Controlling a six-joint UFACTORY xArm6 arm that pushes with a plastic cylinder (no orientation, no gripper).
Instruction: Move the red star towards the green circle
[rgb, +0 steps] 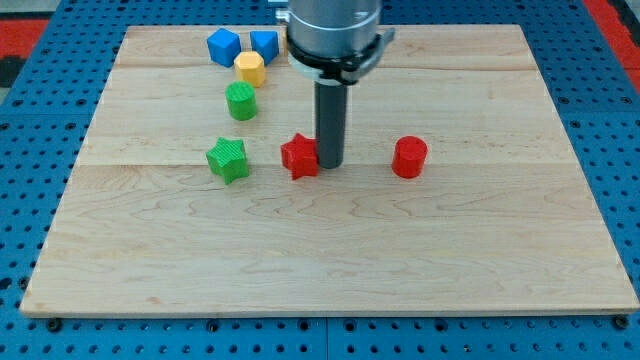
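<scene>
The red star (299, 156) lies near the board's middle. My tip (329, 163) stands right against its right side, touching or nearly touching. The green circle (241, 101) is a green cylinder up and to the left of the red star, just below the yellow block (250, 68). The rod rises from the tip to the arm's grey body at the view's top.
A green star (228, 159) lies left of the red star. A red cylinder (409, 157) stands right of my tip. Two blue blocks (223, 46) (264, 43) sit at the top left of the wooden board (330, 260).
</scene>
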